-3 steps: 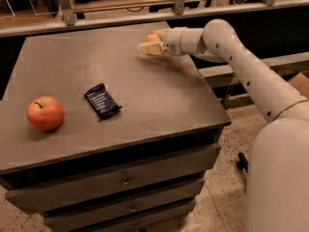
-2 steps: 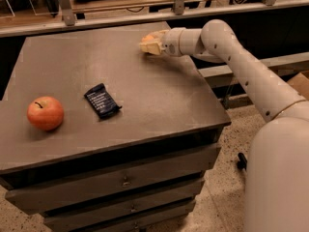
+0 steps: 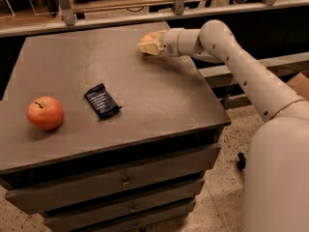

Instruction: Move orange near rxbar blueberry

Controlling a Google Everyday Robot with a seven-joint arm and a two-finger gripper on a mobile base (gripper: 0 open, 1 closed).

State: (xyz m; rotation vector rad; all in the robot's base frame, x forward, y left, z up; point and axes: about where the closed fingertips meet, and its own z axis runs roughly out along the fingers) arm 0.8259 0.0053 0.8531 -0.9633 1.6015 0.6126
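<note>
Over the far edge of the desk the gripper hangs, its jaws pinching the orange just off the surface, presumably ready to carry. The rxbar blueberry lies well apart toward the front, near an apple.

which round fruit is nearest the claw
The orange, held in the claw at the far edge of the table; the larger stemmed apple sits front left.

You have a red-orange apple with a stem at the near left of the grey cabinet top, well apart from the gripper by its far edge; drawers sit below, speckled floor to the right, a metal rail behind
</note>
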